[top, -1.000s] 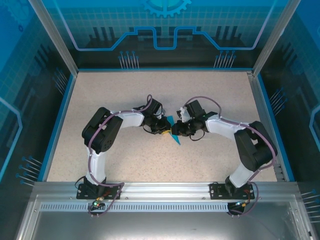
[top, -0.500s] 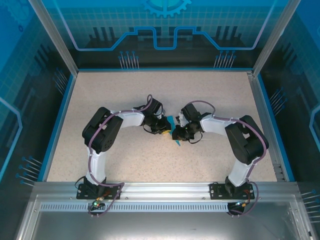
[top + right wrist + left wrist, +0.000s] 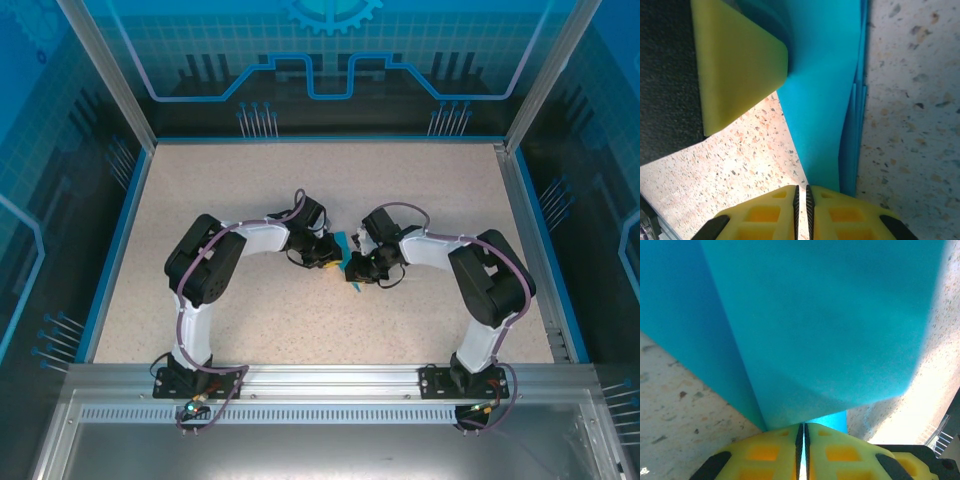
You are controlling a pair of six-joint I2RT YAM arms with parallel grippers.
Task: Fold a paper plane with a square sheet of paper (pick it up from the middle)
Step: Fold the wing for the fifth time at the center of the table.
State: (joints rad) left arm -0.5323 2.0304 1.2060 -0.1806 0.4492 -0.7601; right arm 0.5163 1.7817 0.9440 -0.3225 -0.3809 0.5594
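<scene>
The square sheet of paper (image 3: 343,243) is cyan-blue and folded into a narrow, layered paper plane shape at the table's middle, between both grippers. My left gripper (image 3: 328,262) is shut on it: in the left wrist view the paper (image 3: 820,325) fans out from the closed yellow fingertips (image 3: 803,427). My right gripper (image 3: 356,270) sits against the paper from the right. Its jaws (image 3: 801,189) stand shut to a thin slit with only table showing between them. The layered paper (image 3: 825,100) runs under its right finger. A left finger (image 3: 735,65) rests on the paper's far end.
A speckled beige tabletop (image 3: 250,190) lies inside a blue rim, with dark, blue-patterned enclosure walls (image 3: 330,60) at the back and sides. An aluminium rail (image 3: 320,380) carries both arm bases at the near edge.
The right arm has drawn in leftward toward the paper, its elbow folding, and its jaws have narrowed. The left arm and its grip are unchanged.
</scene>
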